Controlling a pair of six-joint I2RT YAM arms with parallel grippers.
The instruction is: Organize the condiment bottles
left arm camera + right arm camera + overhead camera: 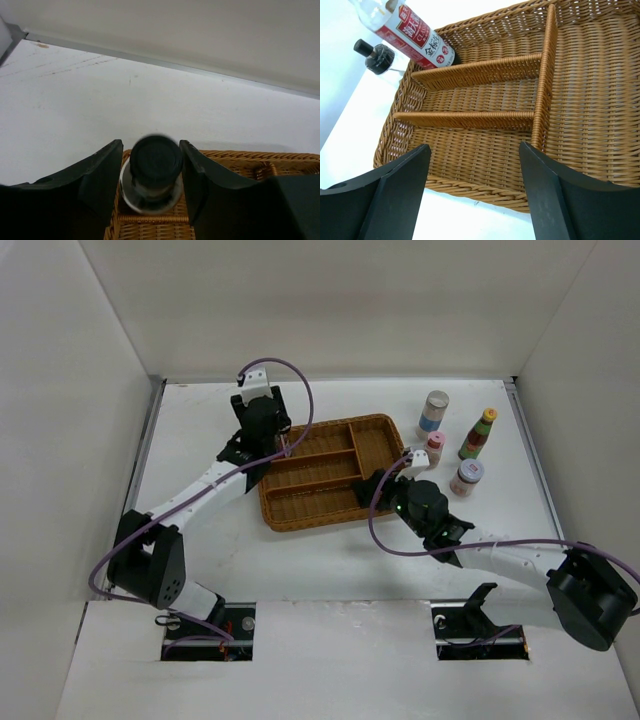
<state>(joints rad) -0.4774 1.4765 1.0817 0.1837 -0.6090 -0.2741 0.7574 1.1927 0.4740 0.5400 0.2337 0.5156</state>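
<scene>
My left gripper [272, 440] is opening around the tall clear black-capped bottle [152, 167], which stands in the far-left corner compartment of the brown wicker tray [320, 520]. The right wrist view shows its red label [420, 40]. The short black-capped bottle [376, 54] sits on the table just outside that corner. My right gripper [378, 485] is open and empty over the tray's near-right rim [470, 187]. The blue-labelled white-capped bottle [433, 411], dark green-yellow-capped bottle [478, 434], pink-capped bottle [433, 448] and squat pale-lidded jar [466, 478] stand right of the tray.
The tray has three long compartments and one cross compartment; only the corner one holds a bottle. White walls enclose the table at the back and both sides. Purple cables loop off both arms.
</scene>
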